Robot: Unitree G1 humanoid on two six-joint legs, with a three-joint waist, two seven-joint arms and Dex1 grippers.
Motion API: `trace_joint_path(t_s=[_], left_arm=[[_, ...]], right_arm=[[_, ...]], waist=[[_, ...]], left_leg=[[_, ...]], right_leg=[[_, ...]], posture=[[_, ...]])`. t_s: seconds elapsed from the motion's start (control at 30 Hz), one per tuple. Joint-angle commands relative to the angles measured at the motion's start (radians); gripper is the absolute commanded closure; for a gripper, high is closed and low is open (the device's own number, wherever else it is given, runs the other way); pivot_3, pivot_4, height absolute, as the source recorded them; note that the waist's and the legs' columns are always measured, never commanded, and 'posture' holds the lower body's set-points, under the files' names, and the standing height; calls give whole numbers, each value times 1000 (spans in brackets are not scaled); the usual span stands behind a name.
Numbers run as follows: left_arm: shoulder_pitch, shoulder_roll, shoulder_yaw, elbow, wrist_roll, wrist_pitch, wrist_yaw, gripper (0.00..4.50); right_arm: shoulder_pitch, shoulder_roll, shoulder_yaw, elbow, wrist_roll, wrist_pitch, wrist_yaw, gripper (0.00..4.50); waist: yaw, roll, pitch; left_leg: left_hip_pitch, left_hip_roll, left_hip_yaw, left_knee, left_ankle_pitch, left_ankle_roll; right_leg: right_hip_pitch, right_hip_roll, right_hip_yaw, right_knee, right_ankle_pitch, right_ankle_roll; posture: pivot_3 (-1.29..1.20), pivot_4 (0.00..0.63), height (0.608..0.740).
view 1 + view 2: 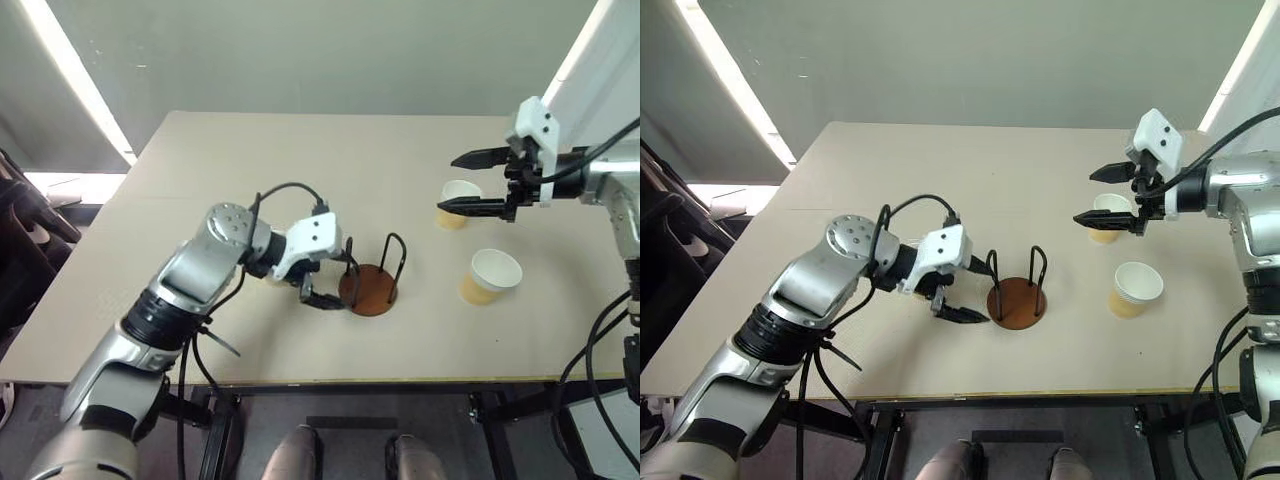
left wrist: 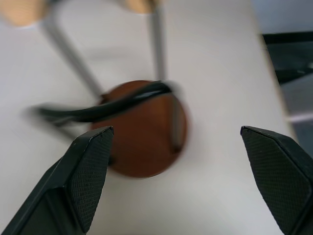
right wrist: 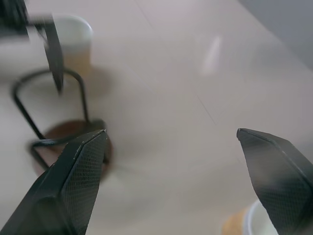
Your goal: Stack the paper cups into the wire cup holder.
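Wire cup holder (image 1: 370, 284) stood upright near front-centre of the tan surface (image 1: 300, 170), brown disc base flat, black wire loops up, no cup inside. Left gripper (image 1: 970, 290) sat just beside holder on its left, low over surface, jaws released wide, grasping nothing; in left wrist view, holder base (image 2: 144, 129) seen between the two fingers (image 2: 90, 166). One cup behind left gripper, mostly hidden by it in head views; seen in right wrist view (image 3: 73, 36) upright beyond the holder loops. Two more paper cups to right of holder, both upright, mouths up, white inside: far cup (image 1: 458, 203) and near cup (image 1: 492, 276), apart from each other, well apart from holder. Right gripper (image 1: 462, 182) hung above surface at far cup, pointing left, jaws spread wide, one finger above cup rim, other crossing in front of cup; contact w/ cup couldn't be told, nothing gripped.
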Motion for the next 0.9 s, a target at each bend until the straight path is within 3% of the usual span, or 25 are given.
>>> trace_joint_path(t_s=[0.03,0.3,0.6,0.9], left_arm=[[-41,24,101,22,-33,-10,16,39],[-105,27,273,75,-154,90,65,39],[-74,58,284,18,-176,134,118,39],[-57,62,279,-28,-190,167,156,39]], right_arm=[[-68,12,26,113,-89,-112,20,63],[-182,85,95,426,-275,-318,-1,63],[-291,137,152,749,-457,-488,-79,63],[-346,192,152,880,-544,-545,-140,63]], waist=[[0,0,0],[0,0,0],[1,1,0],[0,1,1]], left_leg=[[0,0,0,0,0,0],[-2,1,0,-1,-2,-5],[-2,2,1,-2,-5,-9],[-2,5,2,-2,-7,-11]], right_leg=[[0,0,0,0,0,0],[-3,0,0,0,-1,-1],[-5,0,-1,0,0,0],[-5,1,-2,1,0,0]], posture=[[0,150,740],[0,150,740],[0,150,740],[0,150,740]])
